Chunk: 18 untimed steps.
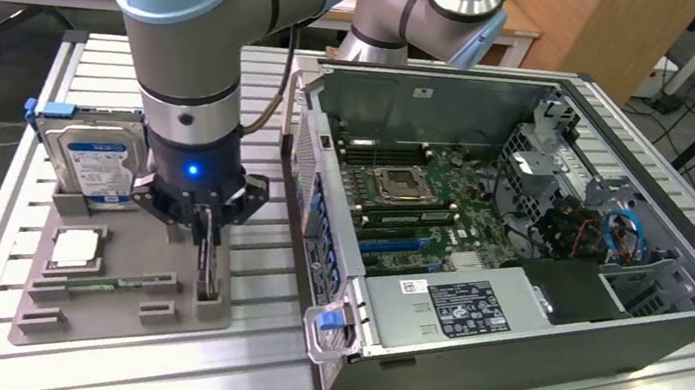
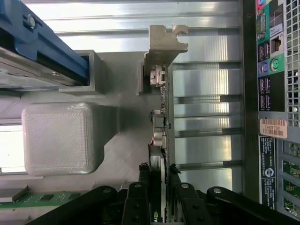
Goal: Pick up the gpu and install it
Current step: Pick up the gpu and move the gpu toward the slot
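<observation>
The arm [image 1: 192, 54] reaches down over a gray tray [image 1: 103, 309] that lies on the slatted metal table [image 1: 243, 373]. In the exterior view this tray sits at about nine o'clock from the open computer case [image 1: 512, 277].

The gripper [image 1: 210, 225] hangs over the tray's edge nearest the case. Its fingers [image 2: 143, 180] are drawn in narrow and pinch the gpu [image 1: 211, 273] between them, one on each flat face. The wrist view shows one pad on either side of the card's thin edge. The gpu [image 2: 159, 119] stands on edge in a slot of the tray, upright and blade-like, and its metal bracket [image 2: 165, 43] is at the end away from the fingers. Its lower edge still rests in the slot.

From the gripper, in the exterior view, a silver hard drive [image 1: 97, 162] with a blue label stands upright at about ten o'clock. A square processor chip [image 1: 74, 248] lies flat at about eight o'clock. A slim green memory stick [image 1: 121, 283] lies at about seven o'clock, just beside the card's slot.

The case lies on its side with its panel off, and the motherboard [image 1: 415, 199] faces up inside it.
</observation>
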Tool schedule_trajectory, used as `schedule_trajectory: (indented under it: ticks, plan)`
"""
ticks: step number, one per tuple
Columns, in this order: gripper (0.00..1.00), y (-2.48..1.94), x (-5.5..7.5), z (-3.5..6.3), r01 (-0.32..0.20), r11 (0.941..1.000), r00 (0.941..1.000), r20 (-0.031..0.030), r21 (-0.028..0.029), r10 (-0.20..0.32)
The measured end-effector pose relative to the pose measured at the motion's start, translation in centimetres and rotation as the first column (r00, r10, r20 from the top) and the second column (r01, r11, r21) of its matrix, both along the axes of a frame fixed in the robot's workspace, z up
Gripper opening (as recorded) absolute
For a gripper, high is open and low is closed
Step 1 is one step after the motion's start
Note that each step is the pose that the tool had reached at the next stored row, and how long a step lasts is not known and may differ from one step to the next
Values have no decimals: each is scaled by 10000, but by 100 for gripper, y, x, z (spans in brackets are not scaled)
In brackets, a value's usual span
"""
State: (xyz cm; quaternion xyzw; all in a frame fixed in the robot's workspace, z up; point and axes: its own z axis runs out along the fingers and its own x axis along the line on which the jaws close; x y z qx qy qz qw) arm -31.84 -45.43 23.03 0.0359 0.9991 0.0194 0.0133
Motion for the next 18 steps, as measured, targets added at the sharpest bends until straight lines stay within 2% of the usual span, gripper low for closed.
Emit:
schedule_trajectory:
  ticks: [18]
  plan:
    - [26,0,0,196,0,9997,10000,0,-233,0]
